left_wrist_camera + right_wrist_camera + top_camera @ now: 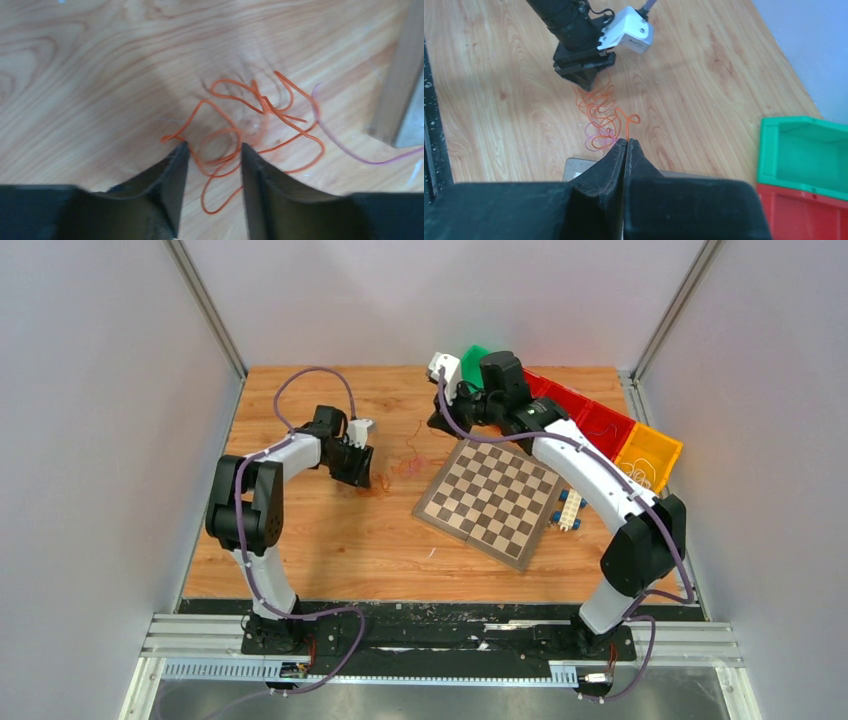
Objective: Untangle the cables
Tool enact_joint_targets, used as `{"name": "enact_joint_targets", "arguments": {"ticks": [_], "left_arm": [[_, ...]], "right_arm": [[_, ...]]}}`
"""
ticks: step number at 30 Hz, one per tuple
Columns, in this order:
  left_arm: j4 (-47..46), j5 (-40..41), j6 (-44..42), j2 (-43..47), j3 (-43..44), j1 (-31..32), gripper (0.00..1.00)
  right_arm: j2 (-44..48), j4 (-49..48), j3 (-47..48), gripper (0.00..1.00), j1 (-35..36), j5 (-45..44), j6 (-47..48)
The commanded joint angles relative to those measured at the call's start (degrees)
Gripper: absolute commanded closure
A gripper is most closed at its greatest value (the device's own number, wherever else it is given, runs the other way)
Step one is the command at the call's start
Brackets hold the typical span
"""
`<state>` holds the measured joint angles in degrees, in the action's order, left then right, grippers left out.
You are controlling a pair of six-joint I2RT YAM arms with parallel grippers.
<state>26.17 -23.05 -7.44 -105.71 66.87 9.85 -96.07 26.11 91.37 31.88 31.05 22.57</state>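
The cables [260,107] are a loose tangle of thin orange wire with one purple strand [345,150], lying on the wooden table [330,540] left of the chessboard. My left gripper [212,150] is open and low over the tangle's near end, with orange loops lying between its fingers [175,170]. From above, the left gripper [362,478] sits just left of the cables [390,480]. My right gripper [626,141] is shut, and an orange strand [626,125] rises from the tangle [599,112] into its tips. It hovers at the board's far corner [437,423].
A chessboard [490,502] lies tilted at mid-table, its edge close to the tangle [400,90]. Green [804,150], red [590,420] and yellow [650,455] bins line the back right. White and blue blocks [568,510] lie beside the board's right edge.
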Motion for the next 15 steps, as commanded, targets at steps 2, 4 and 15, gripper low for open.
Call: {"name": "enact_joint_targets", "arguments": {"ticks": [2,4,15], "left_arm": [[5.1,11.9,-0.9,-1.0,1.5,-0.2,0.76],[5.5,14.1,-2.6,0.9,-1.0,-1.1,0.95],[11.6,13.9,-15.6,8.2,-1.3,-26.5,1.0]], "right_arm": [[5.0,1.9,-1.4,1.0,-3.3,-4.4,1.7],[6.6,2.7,-3.5,1.0,-4.7,-5.7,3.2],[13.3,8.6,-7.0,1.0,-12.9,-4.2,5.9]]}}
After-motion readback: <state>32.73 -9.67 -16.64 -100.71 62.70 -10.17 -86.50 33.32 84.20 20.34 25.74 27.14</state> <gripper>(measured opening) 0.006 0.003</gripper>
